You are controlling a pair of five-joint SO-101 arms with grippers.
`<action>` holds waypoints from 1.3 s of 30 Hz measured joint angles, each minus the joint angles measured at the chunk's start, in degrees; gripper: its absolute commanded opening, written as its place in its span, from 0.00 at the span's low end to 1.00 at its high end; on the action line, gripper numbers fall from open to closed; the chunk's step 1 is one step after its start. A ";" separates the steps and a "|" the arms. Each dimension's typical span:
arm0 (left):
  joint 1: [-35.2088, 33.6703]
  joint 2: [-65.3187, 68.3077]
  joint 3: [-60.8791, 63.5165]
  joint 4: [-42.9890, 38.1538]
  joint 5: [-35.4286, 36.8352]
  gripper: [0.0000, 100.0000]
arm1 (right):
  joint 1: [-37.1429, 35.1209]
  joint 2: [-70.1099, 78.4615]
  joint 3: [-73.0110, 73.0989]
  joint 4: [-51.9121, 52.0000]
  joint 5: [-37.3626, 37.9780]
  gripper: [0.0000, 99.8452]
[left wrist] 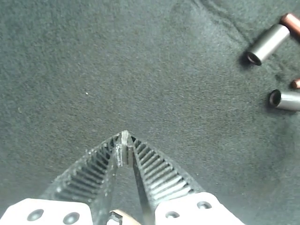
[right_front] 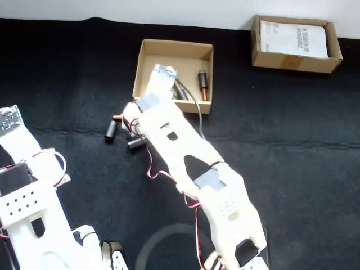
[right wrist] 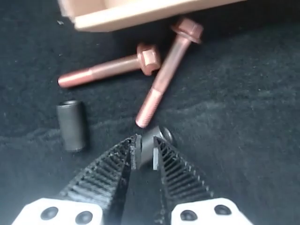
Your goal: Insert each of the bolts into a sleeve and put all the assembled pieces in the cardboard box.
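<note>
Box (right_front: 174, 56) holds a sleeved bolt (right_front: 202, 84) — another dark piece (right_front: 181, 93) sits half-hidden beside the arm (right_front: 185, 146). Right hand (right wrist: 146, 143) is just above a sleeve (right wrist: 158, 133); left hand (left wrist: 124, 138) is pressed together.

Toward the far side of a black cloth-covered table (right_front: 292, 169): an open brown cardboard box (right_front: 177, 45) with a dark sleeve on a copper bolt (right_front: 203, 84) lying inside near its right wall, and well to the right a second, shallower cardboard box (right_front: 292, 61) with a white paper sheet (right_front: 292, 38) in it. Just before the first box's front left corner: two loose copper-coloured hex-head bolts (right wrist: 108, 71), heads close together, with a short dark metal sleeve (right wrist: 71, 125) lying to their left. Beside one bolt's tip, another dark sleeve (right wrist: 159, 133), lying just below the fingers of the right gripper (right wrist: 146, 145).
</note>
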 measured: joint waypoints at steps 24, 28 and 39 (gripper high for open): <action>-0.70 0.00 0.00 0.00 -1.41 0.01 | -6.15 6.42 -2.81 2.46 -2.11 0.15; -0.70 0.00 0.00 0.00 -1.41 0.01 | -5.80 6.77 -2.81 0.35 -2.11 0.15; -0.70 0.00 0.00 0.00 -1.41 0.01 | -4.13 6.77 -2.81 -4.40 -2.11 0.15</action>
